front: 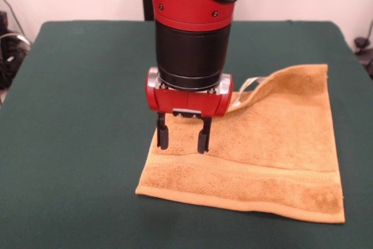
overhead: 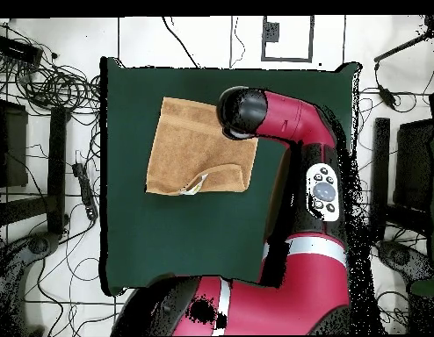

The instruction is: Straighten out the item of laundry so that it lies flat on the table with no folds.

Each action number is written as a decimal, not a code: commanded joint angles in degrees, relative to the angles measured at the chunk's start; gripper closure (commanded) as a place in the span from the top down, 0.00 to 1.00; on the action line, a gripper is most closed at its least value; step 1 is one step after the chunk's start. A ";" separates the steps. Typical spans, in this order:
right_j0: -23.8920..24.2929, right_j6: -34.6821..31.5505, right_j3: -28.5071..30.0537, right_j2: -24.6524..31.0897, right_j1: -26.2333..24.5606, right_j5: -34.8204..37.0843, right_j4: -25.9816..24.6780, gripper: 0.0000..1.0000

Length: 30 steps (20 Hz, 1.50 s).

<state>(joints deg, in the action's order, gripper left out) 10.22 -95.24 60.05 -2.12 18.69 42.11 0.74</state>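
The item of laundry is a golden-orange towel spread on the green table. Its far edge is folded over onto itself, and a white tag shows at the fold. My gripper points straight down over the towel's left part, near its near-left corner. Its fingers are open with nothing between them. In the overhead view the towel lies toward the table's top, with the fold along its lower edge. The arm's wrist covers the towel's right edge and hides the gripper.
The red arm reaches across the table's right side in the overhead view. Cables and dark stands lie on the floor round the table. A black post stands behind the table's far edge.
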 commanded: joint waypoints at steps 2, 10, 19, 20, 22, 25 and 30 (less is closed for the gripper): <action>-1.08 -6.69 9.37 3.21 -1.07 1.02 -0.25 1.00; -1.76 -8.28 12.31 2.43 1.47 0.24 -0.24 1.00; -2.32 -9.67 12.87 1.80 2.32 0.38 0.09 1.00; -2.36 -9.89 12.56 1.75 2.12 0.41 0.19 1.00; -2.38 -10.09 12.05 1.58 1.84 0.59 0.26 1.00; -2.52 -10.55 11.65 1.29 1.51 0.55 0.38 1.00; -3.46 -12.18 11.19 0.10 1.25 -0.20 0.42 1.00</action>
<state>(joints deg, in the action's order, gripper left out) 9.52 -95.24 65.75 -3.56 21.76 42.11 0.30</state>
